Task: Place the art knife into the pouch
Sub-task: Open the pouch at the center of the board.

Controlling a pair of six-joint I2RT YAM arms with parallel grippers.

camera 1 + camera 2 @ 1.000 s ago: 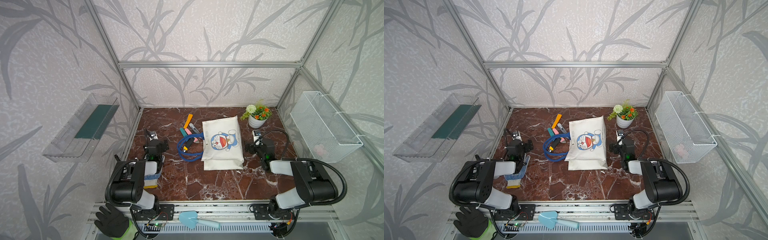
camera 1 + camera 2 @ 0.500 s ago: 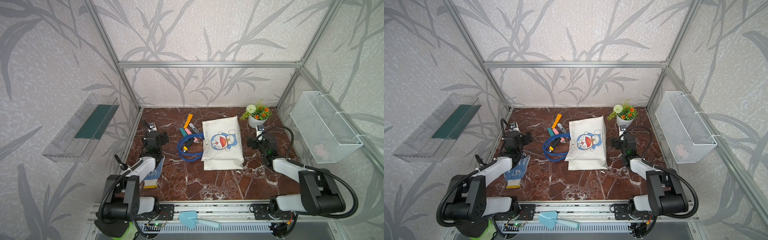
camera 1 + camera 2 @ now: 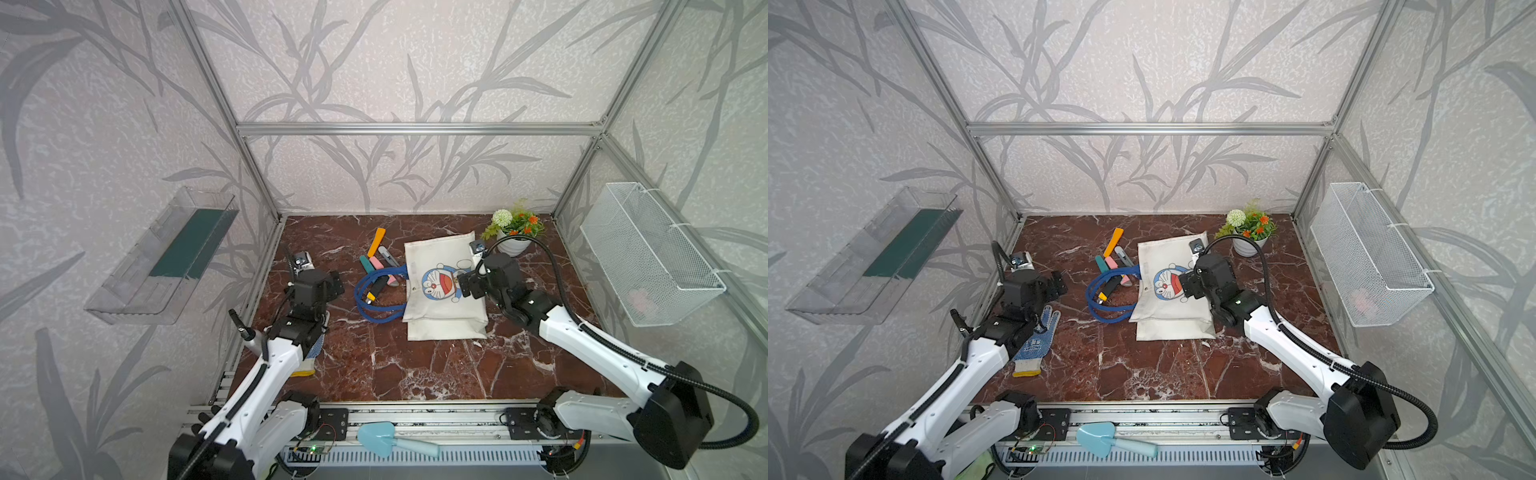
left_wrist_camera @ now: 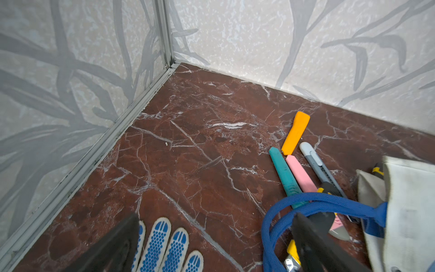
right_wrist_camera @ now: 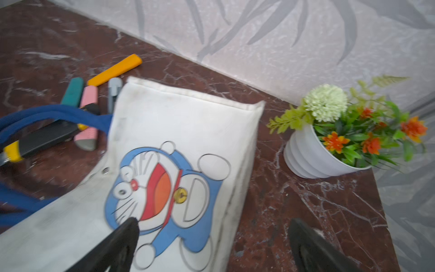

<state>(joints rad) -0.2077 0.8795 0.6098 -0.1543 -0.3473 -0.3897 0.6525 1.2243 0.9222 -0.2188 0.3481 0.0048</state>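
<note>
The white pouch lies flat mid-table, cartoon cat up, with its blue handles looped to its left. Beside and under the handles lie several cutters: orange, teal, pink, slim grey and black-and-yellow. Which one is the art knife I cannot tell. My left gripper hangs open left of the handles, above a glove's fingertips. My right gripper is open over the pouch's right edge, holding nothing.
A blue-dotted work glove lies under the left arm. A white flower pot stands at the back right. A wire mesh basket hangs on the right wall, a clear shelf on the left wall. A light-blue trowel rests on the front rail.
Both arms have unfolded and reached forward. The left gripper has mainly risen, the right gripper has moved in over the pouch's right edge. Both stayed open.
</note>
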